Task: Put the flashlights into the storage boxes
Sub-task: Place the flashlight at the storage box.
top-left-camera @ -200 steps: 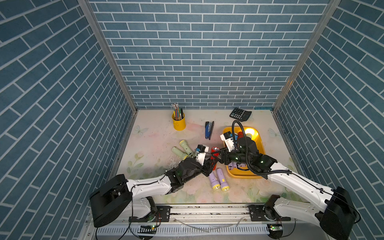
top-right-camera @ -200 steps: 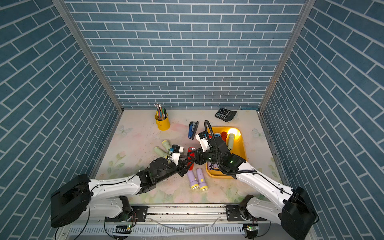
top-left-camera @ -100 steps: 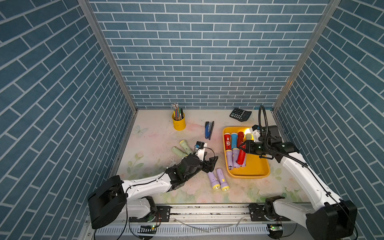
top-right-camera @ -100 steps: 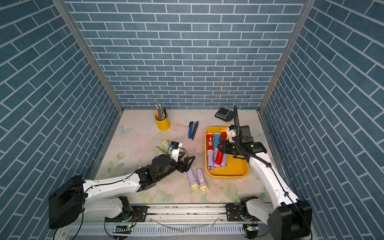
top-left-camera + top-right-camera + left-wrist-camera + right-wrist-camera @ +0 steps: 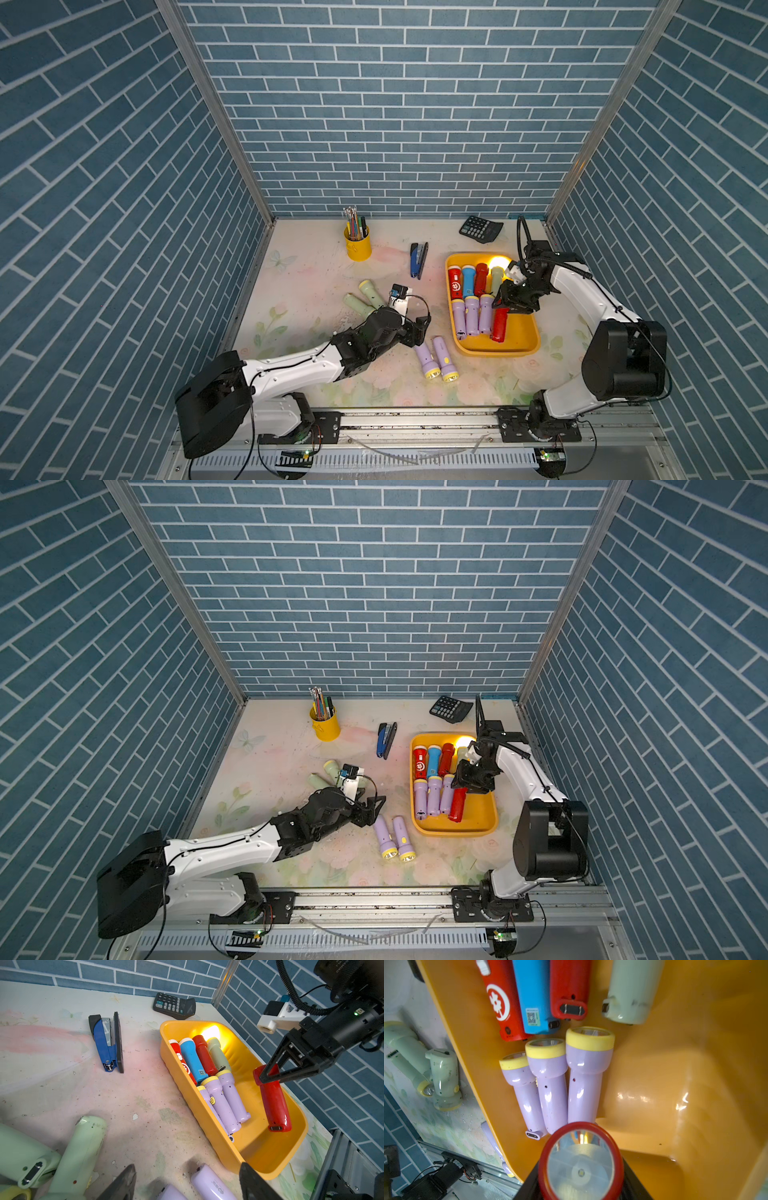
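A: In both top views, what does the right pincer (image 5: 505, 307) do?
B: It squeezes a red torch (image 5: 500, 326), tail down inside the yellow tray (image 5: 521, 334).
A: And the left wrist view?
B: The left pincer (image 5: 187, 1169) is spread wide, holding nothing, near two lilac torches (image 5: 212, 1185).
A: Right wrist view?
B: Seven other torches (image 5: 546, 1084) lie inside the tray.

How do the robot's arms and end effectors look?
The left arm and right arm have white links and black joints. The left end effector and right end effector are black, with two tapering fingers each. A ribbed black hose runs to the right wrist.
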`<move>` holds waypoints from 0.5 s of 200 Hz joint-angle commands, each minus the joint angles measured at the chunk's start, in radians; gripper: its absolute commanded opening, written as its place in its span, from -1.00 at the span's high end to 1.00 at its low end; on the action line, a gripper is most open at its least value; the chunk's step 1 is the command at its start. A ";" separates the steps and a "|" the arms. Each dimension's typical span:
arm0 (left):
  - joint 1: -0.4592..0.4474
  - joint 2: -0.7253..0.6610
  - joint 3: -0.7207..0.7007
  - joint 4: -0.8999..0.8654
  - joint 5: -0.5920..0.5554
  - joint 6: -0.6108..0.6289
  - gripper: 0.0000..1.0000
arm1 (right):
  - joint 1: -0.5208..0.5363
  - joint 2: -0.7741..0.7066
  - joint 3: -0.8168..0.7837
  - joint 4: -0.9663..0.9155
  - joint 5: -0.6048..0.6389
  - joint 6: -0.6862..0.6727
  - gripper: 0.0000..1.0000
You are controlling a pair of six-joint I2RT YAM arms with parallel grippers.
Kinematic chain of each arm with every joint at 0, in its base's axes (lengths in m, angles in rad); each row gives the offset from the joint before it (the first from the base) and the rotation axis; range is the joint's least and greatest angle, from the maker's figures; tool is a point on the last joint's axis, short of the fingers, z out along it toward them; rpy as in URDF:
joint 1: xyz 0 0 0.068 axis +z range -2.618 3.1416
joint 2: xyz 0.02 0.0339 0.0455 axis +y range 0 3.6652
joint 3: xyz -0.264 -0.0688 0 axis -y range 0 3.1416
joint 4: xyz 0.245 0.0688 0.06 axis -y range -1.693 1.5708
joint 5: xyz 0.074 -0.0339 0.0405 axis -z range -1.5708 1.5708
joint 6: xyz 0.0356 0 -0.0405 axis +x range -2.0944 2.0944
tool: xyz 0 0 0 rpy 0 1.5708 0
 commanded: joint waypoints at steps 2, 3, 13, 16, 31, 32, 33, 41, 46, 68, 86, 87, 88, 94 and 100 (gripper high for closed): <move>0.012 -0.009 0.019 -0.020 -0.008 -0.006 -0.57 | -0.025 0.077 0.070 -0.052 0.026 -0.053 0.37; 0.013 -0.008 0.020 -0.022 -0.008 -0.006 -0.57 | -0.026 0.081 0.072 -0.051 0.025 -0.053 0.37; 0.016 -0.005 0.028 -0.047 -0.017 -0.013 -0.57 | -0.032 0.113 0.091 -0.044 0.019 -0.055 0.35; 0.015 -0.005 0.032 -0.057 -0.020 -0.015 -0.57 | -0.033 0.123 0.097 -0.042 0.018 -0.056 0.34; 0.021 -0.005 0.047 -0.096 -0.030 -0.018 -0.57 | -0.036 0.172 0.130 -0.047 0.023 -0.062 0.33; 0.021 -0.005 0.048 -0.098 -0.030 -0.018 -0.57 | -0.037 0.174 0.133 -0.047 0.023 -0.063 0.33; 0.022 -0.005 0.049 -0.101 -0.031 -0.018 -0.57 | -0.038 0.177 0.135 -0.048 0.023 -0.063 0.33; 0.026 -0.007 0.054 -0.118 -0.032 -0.020 -0.57 | -0.040 0.199 0.152 -0.053 0.027 -0.068 0.32; 0.030 -0.008 0.056 -0.125 -0.033 -0.021 -0.57 | -0.042 0.211 0.161 -0.055 0.031 -0.069 0.31; 0.042 -0.015 0.054 -0.139 -0.033 -0.026 -0.57 | -0.048 0.249 0.192 -0.051 0.043 -0.067 0.24; 0.047 -0.025 0.054 -0.157 -0.030 -0.020 -0.57 | -0.052 0.267 0.202 -0.045 0.041 -0.067 -0.02; 0.047 -0.027 0.054 -0.158 -0.030 -0.019 -0.57 | -0.052 0.268 0.203 -0.044 0.041 -0.067 -0.04; 0.047 -0.028 0.054 -0.158 -0.030 -0.018 -0.57 | -0.052 0.270 0.203 -0.044 0.041 -0.067 -0.05; 0.047 -0.033 0.051 -0.160 -0.029 -0.012 -0.57 | -0.052 0.273 0.207 -0.046 0.044 -0.067 -0.13; 0.050 -0.038 0.046 -0.160 -0.029 -0.008 -0.57 | -0.052 0.274 0.210 -0.046 0.048 -0.067 -0.19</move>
